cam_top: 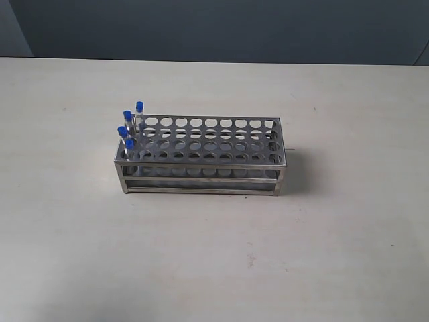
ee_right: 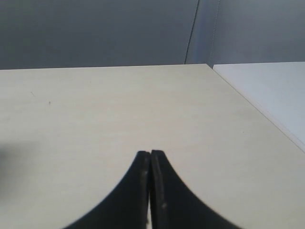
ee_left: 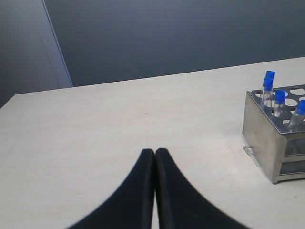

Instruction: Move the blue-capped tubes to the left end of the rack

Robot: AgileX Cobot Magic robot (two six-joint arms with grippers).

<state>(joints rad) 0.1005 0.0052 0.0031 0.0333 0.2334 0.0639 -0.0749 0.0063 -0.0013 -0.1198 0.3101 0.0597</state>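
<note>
Rack [cam_top: 201, 180]: shiny metal, rectangular, open-sided frame. The top plate is punched with four rows of round holes. It stands level on the desk [cam_top: 214, 268], one long side toward the exterior camera.

Tubes [cam_top: 130, 143]: four, thin, clear, with bright blue caps. All are seated in holes at the rack's left end, grouped close together. Caps stand above the top plate. Roughly upright; at least one leans slightly.

Rack [cam_top: 201, 179]: no words or numbers to read.
Blue-capped tubes [cam_top: 139, 107]: no labels to read.
Table [cam_top: 335, 255]: no letters or signs to read.
</note>
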